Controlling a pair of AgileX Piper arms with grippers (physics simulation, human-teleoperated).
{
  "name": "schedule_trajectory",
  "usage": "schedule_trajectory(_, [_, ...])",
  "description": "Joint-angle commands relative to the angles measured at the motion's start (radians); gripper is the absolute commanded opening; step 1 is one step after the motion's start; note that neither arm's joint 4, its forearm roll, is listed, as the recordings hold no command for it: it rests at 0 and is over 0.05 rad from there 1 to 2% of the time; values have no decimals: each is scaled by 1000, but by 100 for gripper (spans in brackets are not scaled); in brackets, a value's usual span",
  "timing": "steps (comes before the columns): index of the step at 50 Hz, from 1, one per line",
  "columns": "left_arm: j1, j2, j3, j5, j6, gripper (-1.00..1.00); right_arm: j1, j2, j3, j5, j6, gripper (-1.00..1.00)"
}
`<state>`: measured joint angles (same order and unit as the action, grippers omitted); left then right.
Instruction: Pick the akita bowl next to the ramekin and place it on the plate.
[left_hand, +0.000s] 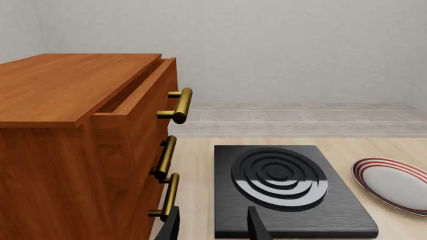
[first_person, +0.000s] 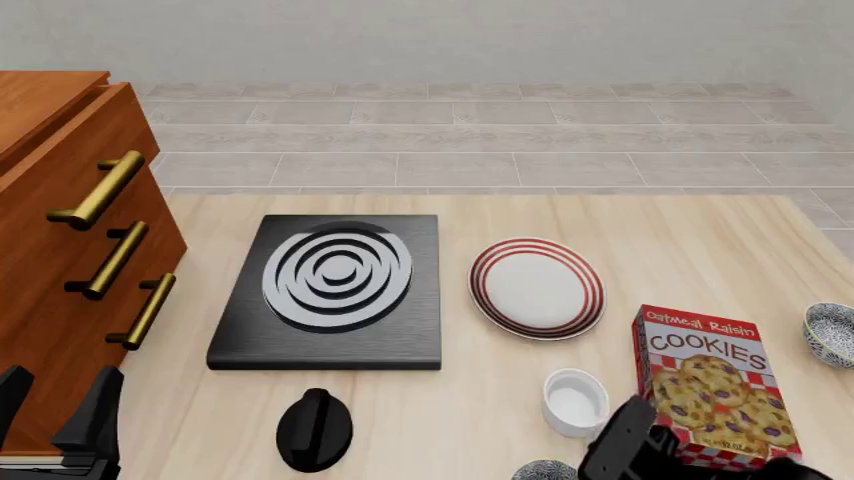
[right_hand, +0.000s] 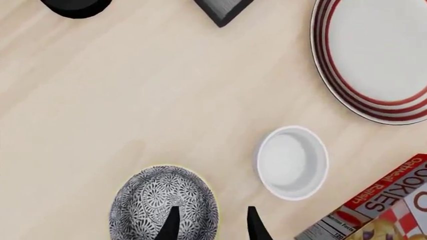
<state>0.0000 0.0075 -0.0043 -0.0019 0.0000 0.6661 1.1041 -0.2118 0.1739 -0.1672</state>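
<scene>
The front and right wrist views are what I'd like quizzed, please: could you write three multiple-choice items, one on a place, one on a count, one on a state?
1. What lies between the stove and the cookie box?
A. the plate
B. a kettle
C. a drawer

2. How many speckled bowls appear in the front view?
A. none
B. two
C. four

3. What state is the right gripper in?
A. shut on the ramekin
B. open, over the akita bowl
C. holding the plate

Answers: 1 A, the striped plate sits between them. 2 B, one at the right edge, one at the bottom edge. 3 B, its fingers stand apart around the bowl's rim.
</scene>
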Motion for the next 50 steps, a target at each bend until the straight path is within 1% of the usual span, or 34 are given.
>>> schedule_trajectory(1, [0, 0, 0, 0, 0, 100, 12, 6, 12, -16, 16, 100])
schedule_trajectory(28, [0, 0, 0, 0, 0, 100, 22, 47, 24, -62, 32, 100])
schedule_trajectory(35, [0, 0, 0, 0, 0, 100, 18, 37, 26, -58, 31, 100])
schedule_trajectory(36, [0, 0, 0, 0, 0, 100, 14, 38, 25, -59, 26, -100])
schedule_trajectory(50, [0, 0, 0, 0, 0, 100, 9, 10, 14, -33, 15, -100])
